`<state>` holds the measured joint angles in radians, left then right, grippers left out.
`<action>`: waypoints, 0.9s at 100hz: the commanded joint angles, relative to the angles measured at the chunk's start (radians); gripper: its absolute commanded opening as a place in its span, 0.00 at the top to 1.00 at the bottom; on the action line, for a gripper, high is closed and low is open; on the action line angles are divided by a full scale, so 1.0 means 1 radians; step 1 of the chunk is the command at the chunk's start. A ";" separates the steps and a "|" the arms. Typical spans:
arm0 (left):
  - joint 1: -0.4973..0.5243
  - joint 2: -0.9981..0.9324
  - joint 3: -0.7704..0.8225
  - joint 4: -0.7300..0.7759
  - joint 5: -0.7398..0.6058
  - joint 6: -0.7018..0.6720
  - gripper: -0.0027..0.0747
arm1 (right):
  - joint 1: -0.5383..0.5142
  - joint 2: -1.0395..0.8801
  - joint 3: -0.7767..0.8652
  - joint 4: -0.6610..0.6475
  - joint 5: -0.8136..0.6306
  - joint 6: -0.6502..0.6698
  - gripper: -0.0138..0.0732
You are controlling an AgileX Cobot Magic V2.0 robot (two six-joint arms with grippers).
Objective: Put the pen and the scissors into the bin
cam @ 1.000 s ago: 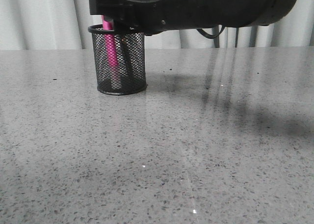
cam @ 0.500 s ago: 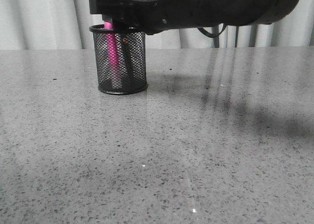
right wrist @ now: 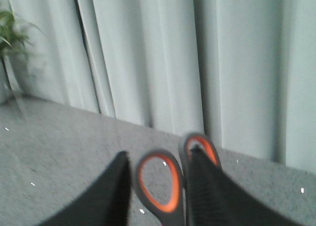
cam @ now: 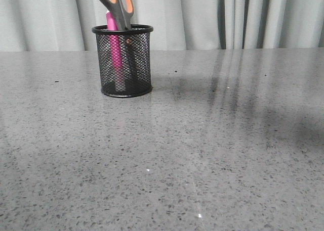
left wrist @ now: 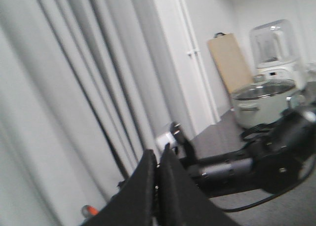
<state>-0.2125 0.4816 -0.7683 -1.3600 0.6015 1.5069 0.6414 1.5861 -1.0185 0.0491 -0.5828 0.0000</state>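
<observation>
The bin [cam: 123, 61], a black mesh cup, stands on the grey table at the back left. The pink pen [cam: 115, 49] stands upright inside it. The scissors [cam: 119, 6] stand in it too, blades down, with the grey and orange handles sticking out above the rim. In the right wrist view my right gripper [right wrist: 159, 157] is open, and the scissors' handle loops [right wrist: 175, 189] lie between and behind its fingers. My left gripper [left wrist: 159, 151] is shut on nothing and faces the curtain. Neither gripper shows in the front view.
Pale curtains [cam: 45, 18] hang behind the speckled table [cam: 202, 150]. The left wrist view shows my right arm [left wrist: 237, 166], a white cooker [left wrist: 261, 100] and a wooden board [left wrist: 231, 63]. A green plant [right wrist: 10, 33] stands at the table's far side.
The right arm, which covered the bin's top, has lifted out of the front view. The scissors' handles now show above the rim. The bin has not moved in the last half second.
</observation>
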 commanded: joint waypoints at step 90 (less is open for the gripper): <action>-0.006 -0.263 0.415 -0.131 -0.393 -0.086 0.99 | 0.008 -1.451 0.673 -0.145 0.721 -0.104 0.92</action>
<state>-0.2125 0.2100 -0.3266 -1.4664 0.1992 1.4298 0.6499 0.1538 -0.3234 -0.0818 0.1484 -0.0931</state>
